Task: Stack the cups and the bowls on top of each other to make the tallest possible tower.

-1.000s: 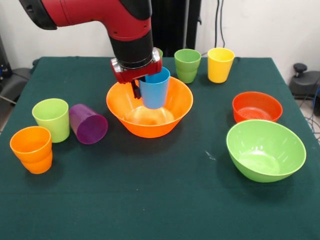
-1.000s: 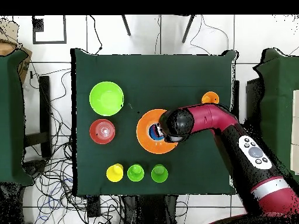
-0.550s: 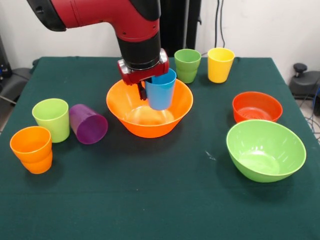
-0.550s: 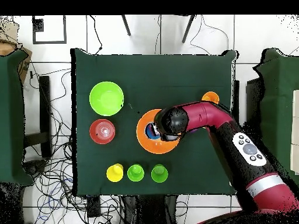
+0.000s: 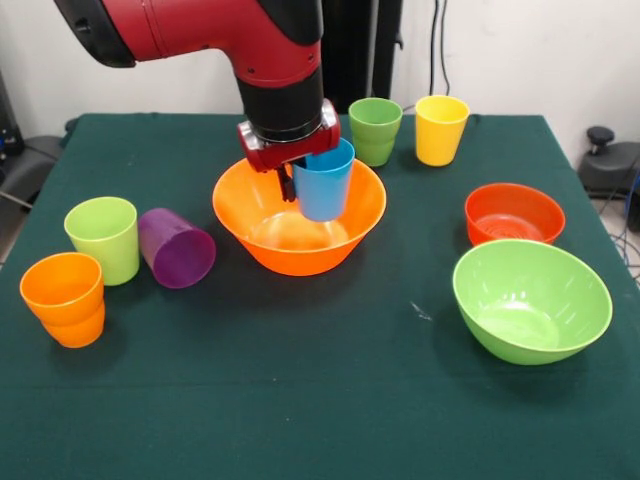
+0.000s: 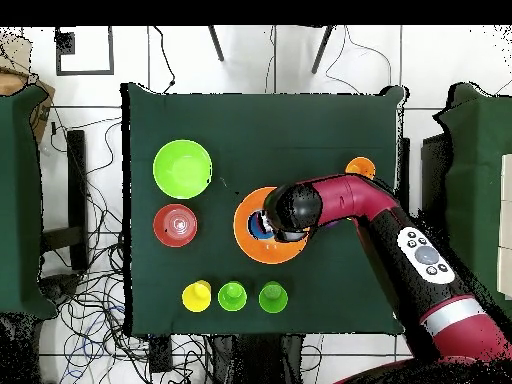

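The gripper is clamped on the rim of the blue cup, one finger inside the wall and one outside; the cup hangs upright, open side up, directly under the wrist and inside the large orange bowl, its base above the bowl's bottom and seemingly not touching it. The cup seems light, thin and stiff, with a smooth glossy wall that is probably slippery; a pinch over the rim, as here, looks the surest hold, because the tapered side gives the fingers little to press against. The bowls look equally light and hard; they would likely slide on the green cloth if pushed.

Behind the gripper stand the darker green cup and the yellow cup; to one side of it are the lime cup, the purple cup lying tipped, and the orange cup; to the other side are the red-orange bowl and the lime-green bowl.

No brand, label or writing can be read on any of them.
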You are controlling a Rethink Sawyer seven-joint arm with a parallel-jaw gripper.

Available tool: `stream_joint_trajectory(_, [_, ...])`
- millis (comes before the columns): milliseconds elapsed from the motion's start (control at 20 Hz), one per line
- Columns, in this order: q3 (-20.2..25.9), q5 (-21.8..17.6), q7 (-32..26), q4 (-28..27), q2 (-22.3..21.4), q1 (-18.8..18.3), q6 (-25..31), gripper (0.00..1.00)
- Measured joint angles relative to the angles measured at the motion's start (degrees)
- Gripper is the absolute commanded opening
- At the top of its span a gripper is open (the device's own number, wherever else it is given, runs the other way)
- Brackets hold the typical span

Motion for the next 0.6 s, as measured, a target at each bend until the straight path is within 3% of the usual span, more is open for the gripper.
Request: stream_joint_trajectory(600, [0.0, -0.1, 0.0, -0.1, 2.7, -0.5, 0.0, 0.0])
